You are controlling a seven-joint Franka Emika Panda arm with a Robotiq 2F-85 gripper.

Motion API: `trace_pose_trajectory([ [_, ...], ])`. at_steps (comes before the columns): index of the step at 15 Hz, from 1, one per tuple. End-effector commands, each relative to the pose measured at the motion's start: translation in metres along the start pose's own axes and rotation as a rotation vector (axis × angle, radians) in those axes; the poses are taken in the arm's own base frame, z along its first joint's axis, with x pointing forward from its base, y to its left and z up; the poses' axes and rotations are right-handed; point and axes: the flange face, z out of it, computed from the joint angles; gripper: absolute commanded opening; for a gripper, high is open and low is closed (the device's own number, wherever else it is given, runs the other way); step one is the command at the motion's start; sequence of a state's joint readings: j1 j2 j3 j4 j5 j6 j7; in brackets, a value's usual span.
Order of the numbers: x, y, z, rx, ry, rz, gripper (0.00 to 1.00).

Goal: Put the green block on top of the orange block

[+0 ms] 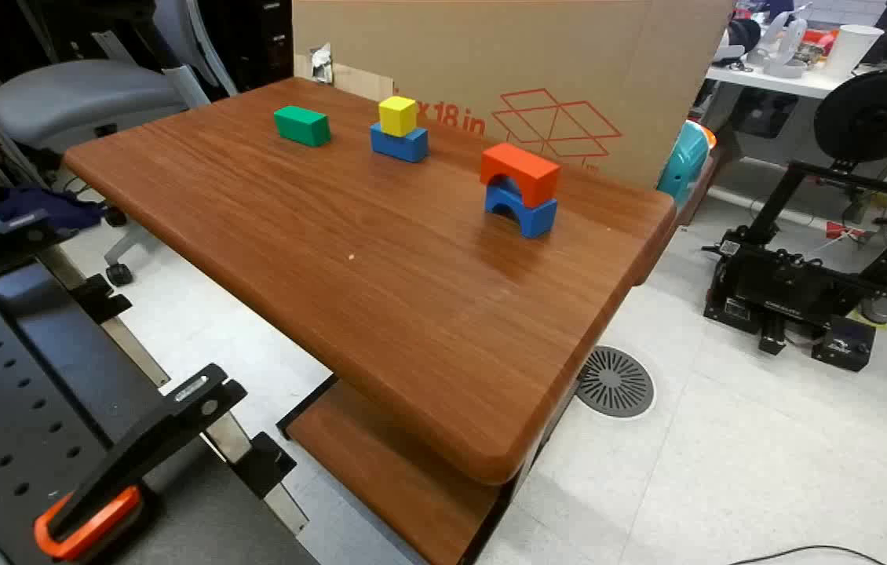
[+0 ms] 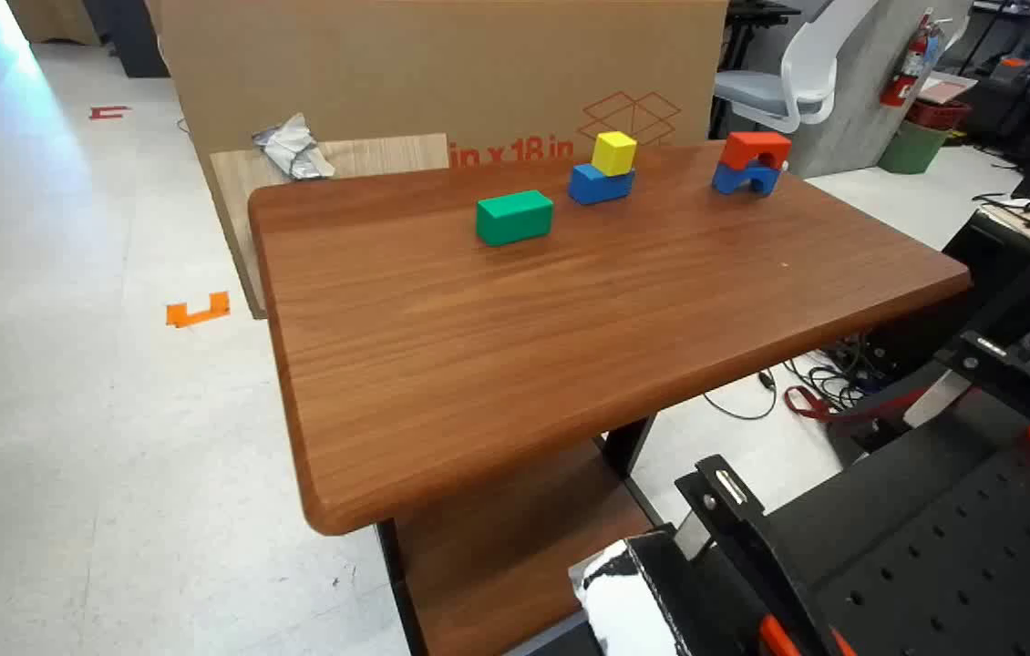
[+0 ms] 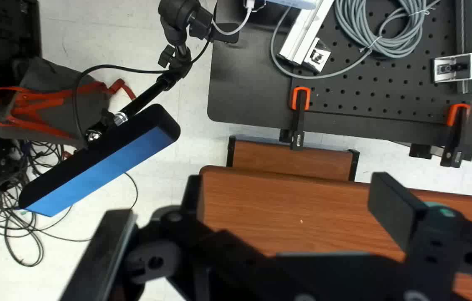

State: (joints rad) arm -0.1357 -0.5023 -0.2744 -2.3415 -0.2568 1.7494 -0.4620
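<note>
- The green block (image 2: pixel 513 220) is resting directly on the counter (image 2: pixel 515 346), which is spreading out as a broad, brown, wood-grained top with rounded corners and a smooth, thick edge.
- Behind the counter, a tall sheet of tan cardboard (image 2: pixel 369 73) is standing upright, its flat face showing red lettering and a line drawing of a carton.
- Near the counter, a black plate (image 1: pixel 4 408) is showing rows of round holes, with black-and-orange clamps (image 1: pixel 137 455) sitting along its edge.
- A pale wooden board (image 2: pixel 387 153) is standing between the cardboard and the counter, a wrinkled silvery scrap (image 2: pixel 294 150) covering part of it.
- In the wrist view, the hand (image 3: pixel 290 190) is pointing down over the counter, its two dark, blocky fingers (image 3: pixel 390 205) standing wide apart, with brown wood showing between them.
- The orange block (image 1: pixel 526 169), an arch with its curved cut-out facing down, is sitting on a blue arch (image 1: pixel 539 218) whose cut-out is facing down too.
- The green block is forming a plain, solid cuboid with flat faces and crisp edges, lying on a long side and well apart from the orange block.
- A blue cuboid (image 2: pixel 602 185) is carrying a yellow cube (image 2: pixel 613 153), this pair standing between the green block and the orange block in both exterior views.
- A pale speck (image 1: pixel 351 257) is dotting the wood.
</note>
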Motion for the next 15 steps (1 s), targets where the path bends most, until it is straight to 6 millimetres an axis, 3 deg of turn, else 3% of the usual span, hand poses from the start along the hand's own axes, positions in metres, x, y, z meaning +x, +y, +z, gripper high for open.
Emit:
trace_pose_trajectory([
  [1, 0.000, 0.000, -0.001, 0.000, 0.000, 0.000, 1.00],
  [12, 0.000, 0.000, -0.001, 0.000, 0.001, 0.001, 1.00],
  [15, 0.018, -0.013, 0.006, -0.055, 0.011, -0.040, 1.00],
])
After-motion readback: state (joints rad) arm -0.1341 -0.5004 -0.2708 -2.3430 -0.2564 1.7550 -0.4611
